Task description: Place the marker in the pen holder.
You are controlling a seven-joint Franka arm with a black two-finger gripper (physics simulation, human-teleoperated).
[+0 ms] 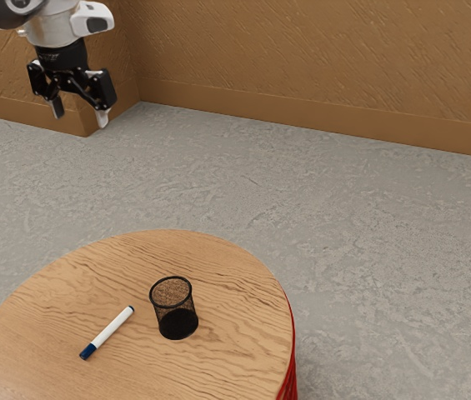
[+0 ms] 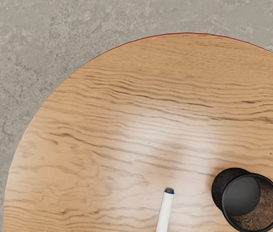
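High above the round table, at the exterior view's upper left, my gripper (image 1: 80, 118) stands open with nothing between its fingers. A white marker (image 1: 112, 327) with a dark blue cap lies flat on the tabletop; in the wrist view one end of the marker (image 2: 165, 211) shows, with a blue tip. Beside it, apart from it, the black mesh pen holder (image 1: 174, 307) stands upright, its round mouth facing up. The wrist view looks down into the pen holder (image 2: 227, 198), and no pen is seen inside.
The round wooden table (image 1: 227, 283) has a curved edge, with red below its rim at the exterior view's right. Grey floor (image 1: 368, 217) surrounds it, and a brown wall (image 1: 318, 58) with a baseboard stands behind.
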